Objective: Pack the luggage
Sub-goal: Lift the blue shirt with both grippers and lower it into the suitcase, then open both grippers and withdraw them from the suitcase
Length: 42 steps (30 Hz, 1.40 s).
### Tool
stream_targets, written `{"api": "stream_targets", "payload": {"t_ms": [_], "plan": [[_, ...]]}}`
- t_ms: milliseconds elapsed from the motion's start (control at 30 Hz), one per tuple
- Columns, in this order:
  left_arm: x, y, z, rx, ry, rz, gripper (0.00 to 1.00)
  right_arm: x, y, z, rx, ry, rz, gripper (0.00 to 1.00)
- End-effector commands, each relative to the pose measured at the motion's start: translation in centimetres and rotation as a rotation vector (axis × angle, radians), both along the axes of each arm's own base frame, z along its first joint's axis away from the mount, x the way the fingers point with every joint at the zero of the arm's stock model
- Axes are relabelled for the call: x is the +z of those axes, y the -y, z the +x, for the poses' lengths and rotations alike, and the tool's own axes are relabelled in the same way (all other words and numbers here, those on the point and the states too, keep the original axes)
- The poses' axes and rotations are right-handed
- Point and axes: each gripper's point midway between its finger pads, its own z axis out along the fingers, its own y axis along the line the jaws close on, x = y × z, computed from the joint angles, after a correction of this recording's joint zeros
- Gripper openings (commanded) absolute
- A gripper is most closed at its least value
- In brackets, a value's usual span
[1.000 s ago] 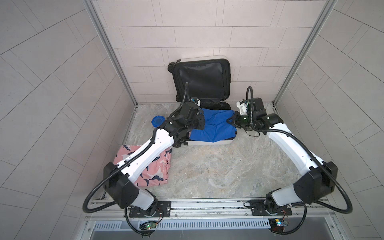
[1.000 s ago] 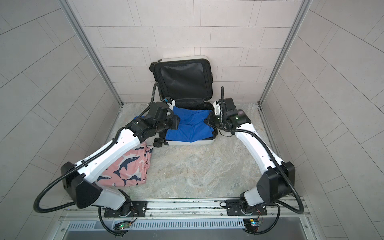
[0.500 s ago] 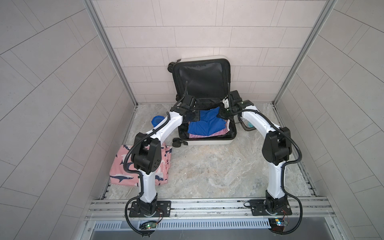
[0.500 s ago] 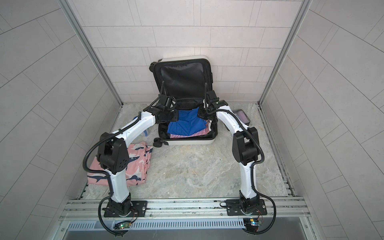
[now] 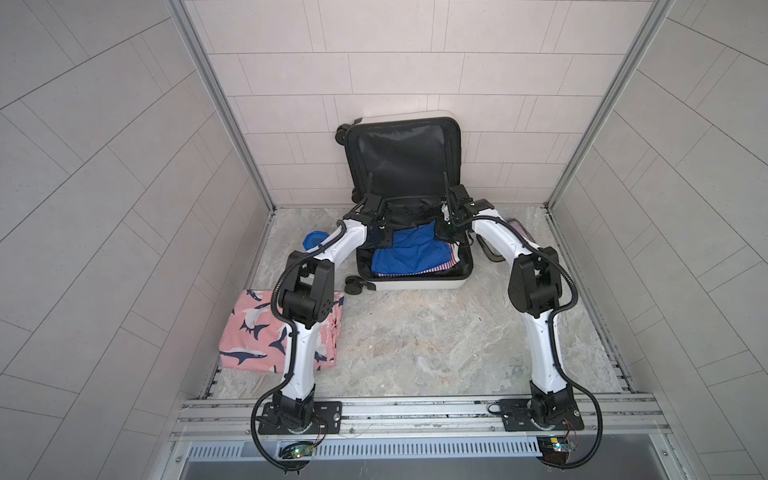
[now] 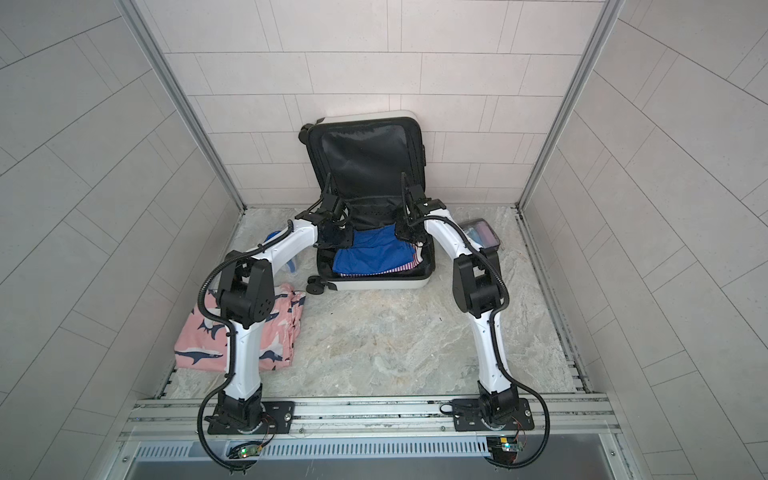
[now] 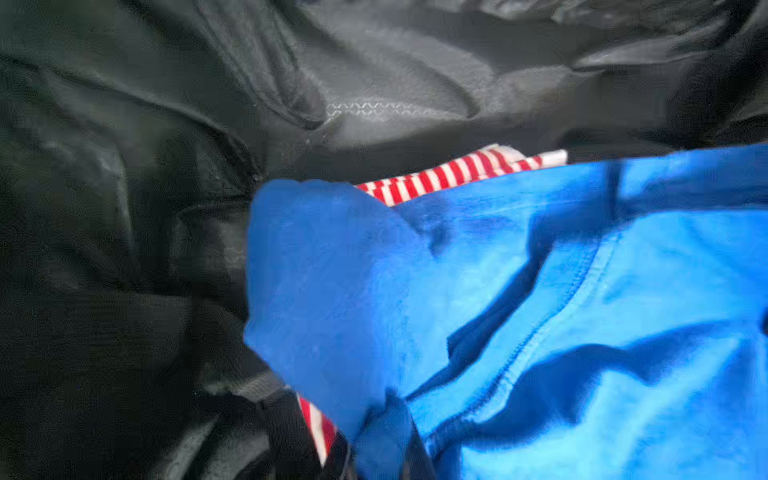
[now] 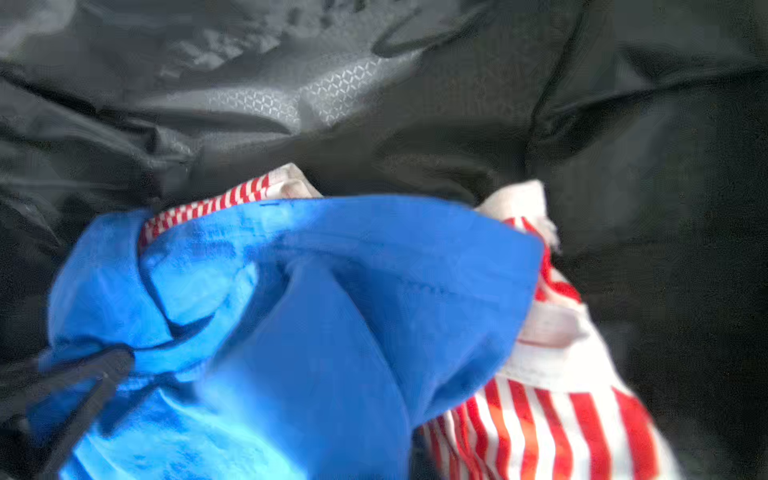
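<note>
Surrounding walls (image 5: 104,166): pale grey tile on three sides, with metal posts in the two back corners.
Floor (image 5: 415,340): mottled grey-beige stone pattern. An aluminium rail (image 5: 415,411) along the near edge carries both arm bases.
Pink cloth (image 5: 249,336): folded, shark print, flat on the floor at the left and partly behind the left arm.
Blue round item (image 5: 313,240): on the floor beyond the pink cloth, mostly hidden by the arm (too little shows to name it).
Left gripper (image 5: 379,235): over the left inner edge of the case, closed, with a fold of blue cloth bunched up in it in the wrist view.
Luggage (image 5: 415,286): back middle, lying open on the floor; white shell, with its black-lined lid (image 5: 403,162) propped upright against the back wall.
Blue garment (image 5: 409,253): rumpled in the lower half of the case, on top of a red-and-white striped garment (image 8: 561,415).
Right gripper (image 5: 446,232): over the right inner edge, just above the cloth; I cannot tell how its jaws stand.
Clear pouch (image 6: 482,232): on the floor just right of the case, behind the right arm.
</note>
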Motion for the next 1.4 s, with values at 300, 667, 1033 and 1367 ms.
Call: {"api": "stream_targets", "payload": {"t_ms": [300,667,1033,1367], "plan": [[-2.4,-1.8,0.0,0.021,-0.094,0.056,0.00,7.1,2.8,-0.4,-0.022,0.118,-0.022,0.59],[-3.0,-2.2,-0.1,0.026,-0.108,0.069,0.00,11.2,6.2,-1.2,-0.068,0.175,-0.074,0.63],[-0.6,-2.3,0.5,0.019,-0.063,0.055,0.61,14.2,7.6,-3.8,-0.067,0.227,-0.080,0.64],[6.7,-1.7,0.7,-0.011,0.070,0.013,0.98,16.3,8.1,-6.9,-0.047,0.286,-0.089,0.65]]}}
